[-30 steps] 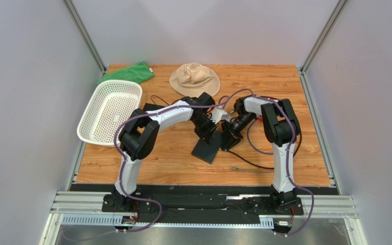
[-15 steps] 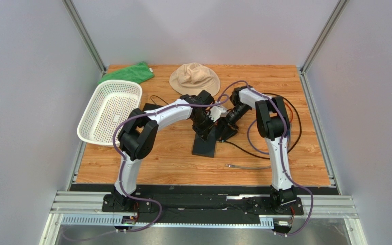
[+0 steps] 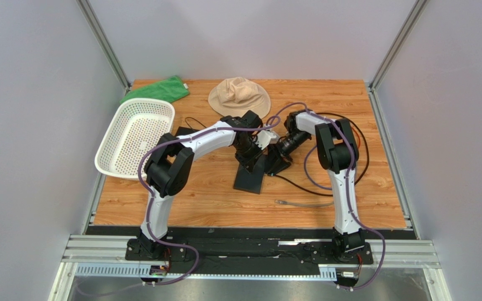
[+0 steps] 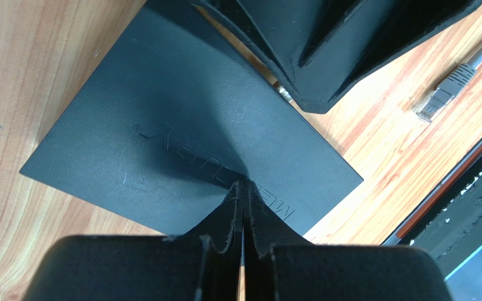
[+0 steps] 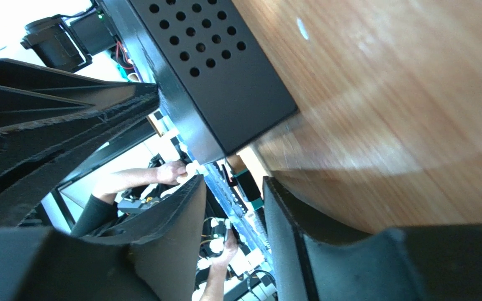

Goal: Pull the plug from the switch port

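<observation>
The switch (image 3: 250, 179) is a thin flat black box lying on the wood in the middle. My left gripper (image 3: 254, 159) is shut and empty, its tips (image 4: 243, 185) resting on the switch's top face (image 4: 180, 132). My right gripper (image 3: 275, 164) is open and empty at the switch's right far edge. Its fingers (image 4: 325, 56) show over the switch in the left wrist view. In the right wrist view its open jaws (image 5: 234, 210) point past the switch's perforated side (image 5: 212, 69). The plug (image 3: 280, 202) lies loose on the wood on its grey cable, also seen from the left wrist (image 4: 435, 100).
A white basket (image 3: 135, 138) stands at the left, a green cloth (image 3: 155, 89) at the far left and a beige hat (image 3: 239, 96) at the back. A black cable (image 3: 362, 147) loops behind the right arm. A black brick (image 3: 184, 132) lies behind the left arm.
The right arm drew back and its gripper shifted to the switch's right far edge. The switch turned a little and slid left. The left gripper stayed on it.
</observation>
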Robot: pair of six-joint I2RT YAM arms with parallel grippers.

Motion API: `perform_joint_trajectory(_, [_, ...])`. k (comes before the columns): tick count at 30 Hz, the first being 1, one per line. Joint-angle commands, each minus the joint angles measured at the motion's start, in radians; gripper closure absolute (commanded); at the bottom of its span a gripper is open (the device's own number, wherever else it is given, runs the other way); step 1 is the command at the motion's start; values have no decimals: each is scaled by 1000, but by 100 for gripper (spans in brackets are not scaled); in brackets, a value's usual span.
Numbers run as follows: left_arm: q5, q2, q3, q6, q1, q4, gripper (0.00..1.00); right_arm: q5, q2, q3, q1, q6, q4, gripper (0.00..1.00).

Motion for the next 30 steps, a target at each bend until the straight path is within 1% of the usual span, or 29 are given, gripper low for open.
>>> perform_joint_trajectory(1, [-180, 96, -68, 64, 15, -54, 100, 112, 95, -52, 73, -15, 127, 55])
perform_joint_trajectory(3, [-176, 96, -68, 64, 16, -54, 100, 122, 96, -46, 84, -17, 128, 54])
perform_joint_trajectory(5, [-174, 96, -73, 63, 16, -52, 100, 150, 92, -49, 88, 2, 147, 50])
perform_joint_trajectory(7, [-170, 94, -79, 64, 15, -49, 100, 214, 55, -91, 90, 74, 228, 49])
perform_joint_trajectory(10, [-165, 94, -88, 64, 15, -43, 100, 276, 40, -116, 101, 124, 268, 47])
perform_joint_trajectory(14, [-165, 94, -88, 61, 15, -43, 100, 328, 46, -112, 127, 129, 259, 49])
perform_joint_trajectory(17, [-161, 96, -86, 61, 13, -43, 100, 369, 58, -104, 147, 138, 254, 57])
perform_joint_trajectory(18, [-162, 94, -86, 60, 15, -43, 100, 388, 64, -101, 151, 140, 251, 61])
perform_joint_trajectory(20, [-164, 96, -88, 61, 13, -41, 100, 400, 86, -81, 156, 149, 237, 66])
perform_joint_trajectory(21, [-162, 96, -88, 61, 13, -41, 100, 412, 92, -75, 157, 152, 234, 70])
perform_joint_trajectory(23, [-159, 96, -86, 60, 15, -41, 100, 438, 104, -63, 163, 163, 224, 74])
perform_joint_trajectory(24, [-157, 96, -88, 58, 15, -41, 100, 449, 109, -61, 164, 169, 224, 88])
perform_joint_trajectory(25, [-157, 94, -88, 58, 15, -40, 100, 458, 112, -56, 165, 175, 217, 96])
perform_joint_trajectory(26, [-157, 94, -88, 57, 15, -38, 100, 465, 115, -50, 167, 177, 219, 99])
perform_joint_trajectory(30, [-156, 98, -88, 55, 12, -40, 100, 486, 116, -46, 160, 193, 199, 100])
